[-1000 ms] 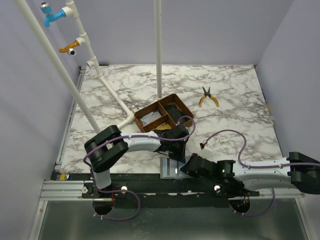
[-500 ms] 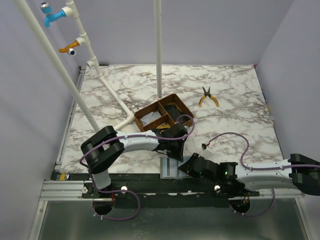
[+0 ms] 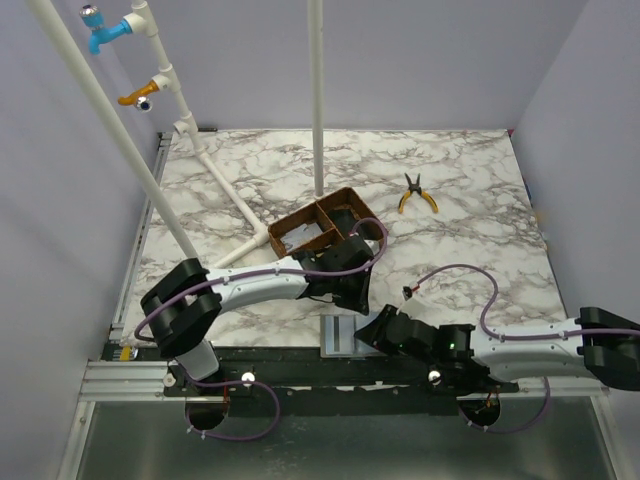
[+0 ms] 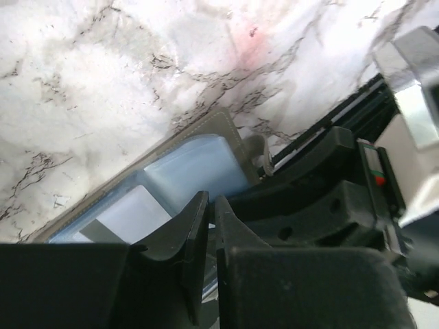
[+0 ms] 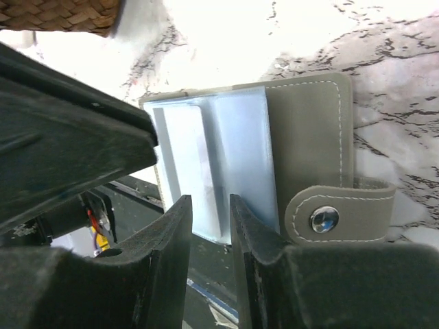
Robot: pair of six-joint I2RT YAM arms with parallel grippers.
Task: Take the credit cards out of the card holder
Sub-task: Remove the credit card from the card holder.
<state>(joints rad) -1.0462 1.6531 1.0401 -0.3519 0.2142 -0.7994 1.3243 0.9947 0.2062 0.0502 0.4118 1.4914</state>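
Top external view: the card holder (image 3: 338,340) lies open at the near edge of the marble desk (image 3: 470,250), just in front of the brown wooden tray (image 3: 310,208), with both arms reaching in over it. The left gripper (image 3: 348,290) is above its far side and the right gripper (image 3: 378,325) is at its right end. Yellow-handled pliers (image 3: 417,194) lie well apart towards the back of the desk. In the right wrist view the holder shows a grey stitched flap (image 5: 309,137) and a tab with a metal snap (image 5: 324,219). Pale blue-white layers fill its inside, and it is not possible to tell there where the pocket ends and the credit cards (image 5: 182,157) begin. The fingers (image 5: 171,260) of the right gripper stand clearly apart, and the lower edge of those pale layers shows in the gap between them. Whether the fingers touch that edge cannot be made out. In the left wrist view the left gripper's fingers (image 4: 195,233) are almost together, with only a thin slit between them, just over the pale blue inside of the holder. Whether anything thin is pinched in that slit cannot be told. The black body of the right gripper sits just beside the holder's end.
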